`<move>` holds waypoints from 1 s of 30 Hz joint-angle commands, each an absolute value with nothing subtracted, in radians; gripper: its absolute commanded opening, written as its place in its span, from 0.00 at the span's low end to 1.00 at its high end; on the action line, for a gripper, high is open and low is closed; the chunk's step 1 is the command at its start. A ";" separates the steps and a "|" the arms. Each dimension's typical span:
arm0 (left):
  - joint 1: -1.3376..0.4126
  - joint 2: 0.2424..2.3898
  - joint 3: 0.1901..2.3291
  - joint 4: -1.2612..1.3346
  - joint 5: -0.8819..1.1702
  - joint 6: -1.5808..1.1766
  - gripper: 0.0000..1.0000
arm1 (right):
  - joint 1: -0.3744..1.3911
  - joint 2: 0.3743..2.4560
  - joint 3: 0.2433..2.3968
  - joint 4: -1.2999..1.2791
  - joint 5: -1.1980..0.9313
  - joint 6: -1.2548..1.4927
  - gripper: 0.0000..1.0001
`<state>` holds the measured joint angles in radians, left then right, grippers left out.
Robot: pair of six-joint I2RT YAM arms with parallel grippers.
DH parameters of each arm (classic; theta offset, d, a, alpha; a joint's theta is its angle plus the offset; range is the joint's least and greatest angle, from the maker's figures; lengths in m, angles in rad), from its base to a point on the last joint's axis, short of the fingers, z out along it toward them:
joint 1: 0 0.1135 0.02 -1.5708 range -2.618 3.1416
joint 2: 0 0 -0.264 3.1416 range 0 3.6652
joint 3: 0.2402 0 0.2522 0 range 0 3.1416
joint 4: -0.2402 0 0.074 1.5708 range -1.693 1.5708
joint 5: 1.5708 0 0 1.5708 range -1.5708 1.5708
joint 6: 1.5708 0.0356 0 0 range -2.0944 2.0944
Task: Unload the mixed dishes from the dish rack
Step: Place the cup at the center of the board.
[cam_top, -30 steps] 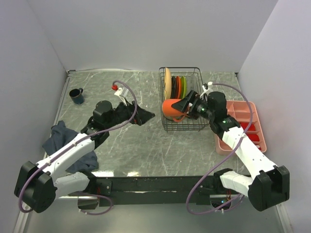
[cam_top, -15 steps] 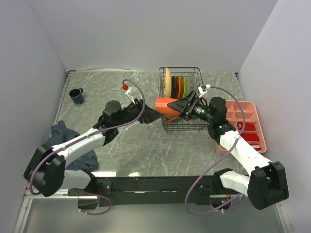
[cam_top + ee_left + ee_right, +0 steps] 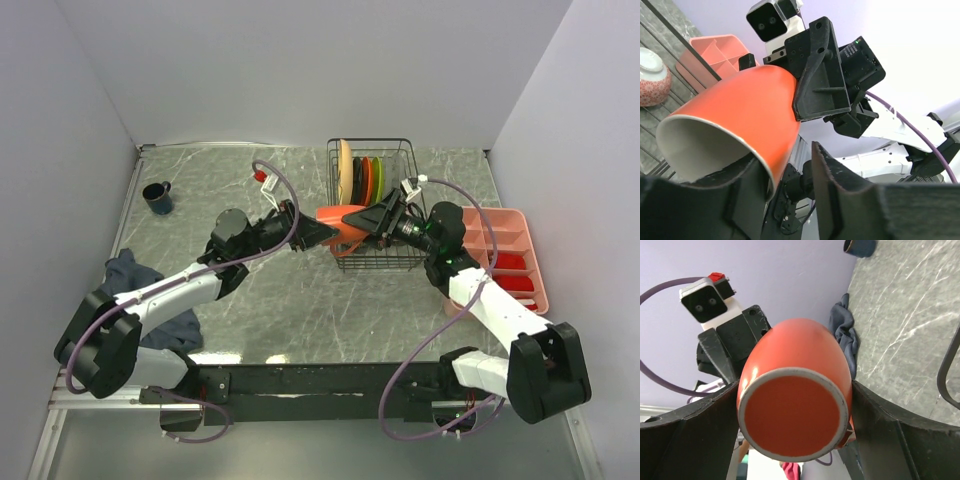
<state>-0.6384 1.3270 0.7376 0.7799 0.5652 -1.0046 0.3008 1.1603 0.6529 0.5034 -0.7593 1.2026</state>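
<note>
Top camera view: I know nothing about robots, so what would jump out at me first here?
An orange mug hangs sideways in mid-air at the left edge of the black wire dish rack. The right gripper clamps its base end, while the left gripper straddles its rim with fingers apart. Colourful plates stand upright at the rack's back, and a pink divided tray lies at the far right.

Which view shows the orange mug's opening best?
Left wrist: the orange mug opens toward it, with the pale inside and the rim plain. Right wrist shows only its base; top external shows it small, side-on.
</note>
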 commanded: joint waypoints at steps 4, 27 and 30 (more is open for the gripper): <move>-0.647 1.282 0.709 0.929 0.580 -1.060 0.31 | 0.284 1.172 0.644 0.666 -0.778 1.255 0.01; -0.634 1.129 0.770 0.592 0.423 -0.848 0.01 | 0.272 1.080 0.660 0.398 -0.727 1.060 0.92; -0.615 1.108 0.792 0.523 0.410 -0.796 0.01 | 0.264 1.051 0.676 0.324 -0.716 1.000 1.00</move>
<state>-0.6445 1.1751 0.7151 0.5655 0.4778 -0.9043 0.2844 1.1095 0.6212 0.4412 -0.7795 1.1378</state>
